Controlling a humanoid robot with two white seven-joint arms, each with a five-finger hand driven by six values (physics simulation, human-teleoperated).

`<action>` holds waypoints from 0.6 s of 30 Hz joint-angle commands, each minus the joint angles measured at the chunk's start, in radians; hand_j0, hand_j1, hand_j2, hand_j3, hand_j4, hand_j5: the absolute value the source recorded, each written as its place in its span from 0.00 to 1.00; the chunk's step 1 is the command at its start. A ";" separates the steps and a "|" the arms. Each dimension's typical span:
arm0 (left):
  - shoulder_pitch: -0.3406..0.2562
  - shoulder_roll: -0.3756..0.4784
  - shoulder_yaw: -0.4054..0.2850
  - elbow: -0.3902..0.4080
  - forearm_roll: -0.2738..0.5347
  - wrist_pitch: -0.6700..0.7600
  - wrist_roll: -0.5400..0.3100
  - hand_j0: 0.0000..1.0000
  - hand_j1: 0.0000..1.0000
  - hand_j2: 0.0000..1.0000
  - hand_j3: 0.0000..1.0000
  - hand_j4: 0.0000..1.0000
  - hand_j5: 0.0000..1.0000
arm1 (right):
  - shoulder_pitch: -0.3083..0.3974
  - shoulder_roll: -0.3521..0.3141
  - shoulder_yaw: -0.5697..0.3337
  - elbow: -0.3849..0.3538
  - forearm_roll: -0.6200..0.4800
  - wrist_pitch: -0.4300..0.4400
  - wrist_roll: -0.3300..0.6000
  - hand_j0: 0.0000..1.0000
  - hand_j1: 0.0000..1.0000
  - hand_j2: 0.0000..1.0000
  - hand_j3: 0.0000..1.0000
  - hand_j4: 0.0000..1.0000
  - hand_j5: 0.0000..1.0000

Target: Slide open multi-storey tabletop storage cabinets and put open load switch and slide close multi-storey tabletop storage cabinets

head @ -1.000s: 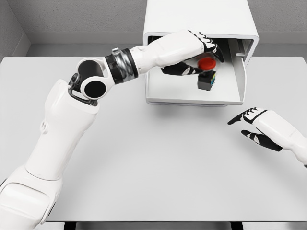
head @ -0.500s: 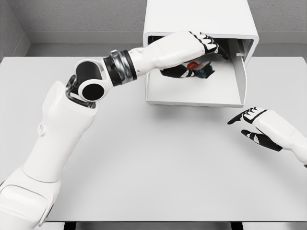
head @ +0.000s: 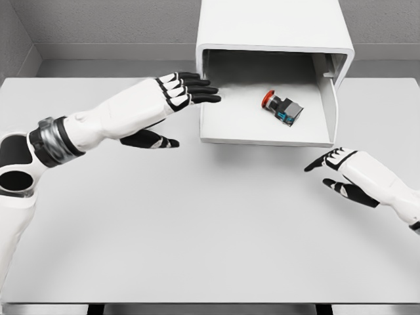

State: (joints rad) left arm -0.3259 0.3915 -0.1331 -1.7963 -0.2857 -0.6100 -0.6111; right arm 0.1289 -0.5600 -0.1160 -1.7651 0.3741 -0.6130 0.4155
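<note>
A white storage cabinet (head: 272, 26) stands at the back of the table with its drawer (head: 262, 134) slid out toward me. Inside the drawer lies the load switch (head: 282, 108), on its side, red button pointing left, black body with a blue-green patch. My left hand (head: 180, 108) hovers open just left of the drawer, fingertips reaching the drawer's left wall. My right hand (head: 335, 172) is open over the table, below the drawer's front right corner, touching nothing.
The grey table (head: 197, 230) spreads wide in front of the cabinet. Its front edge runs along the bottom of the view. A grey wall stands behind the cabinet.
My left hand let go of the load switch and drew back out of the drawer to the left. The switch now lies tipped over in the drawer. The right hand shifted slightly left.
</note>
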 commanded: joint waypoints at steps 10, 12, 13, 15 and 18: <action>0.271 0.021 0.363 0.229 0.065 -0.001 0.000 1.00 1.00 1.00 1.00 1.00 1.00 | -0.035 0.006 0.002 0.012 -0.001 0.002 0.003 0.64 0.64 0.64 0.64 0.64 0.64; 0.271 0.015 0.359 0.245 0.062 -0.001 0.000 1.00 1.00 1.00 1.00 1.00 1.00 | -0.040 0.006 0.002 0.029 0.000 0.002 0.005 0.64 0.64 0.64 0.64 0.64 0.64; 0.271 0.017 0.359 0.247 0.062 -0.001 0.000 1.00 1.00 1.00 1.00 1.00 1.00 | -0.043 0.006 0.002 0.029 0.000 0.002 0.005 0.64 0.64 0.64 0.64 0.64 0.64; 0.277 0.018 0.360 0.256 0.060 -0.001 0.000 1.00 1.00 1.00 1.00 1.00 1.00 | -0.046 0.006 0.002 0.029 0.000 0.002 0.005 0.64 0.64 0.64 0.64 0.64 0.64; 0.278 0.018 0.360 0.256 0.059 -0.001 0.000 1.00 1.00 1.00 1.00 1.00 1.00 | -0.054 0.006 0.004 0.026 0.000 0.002 0.005 0.64 0.64 0.64 0.64 0.64 0.64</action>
State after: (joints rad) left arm -0.0476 0.4091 0.2255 -1.5465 -0.2350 -0.6136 -0.6113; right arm 0.0721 -0.5530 -0.1117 -1.7396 0.3816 -0.6130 0.4206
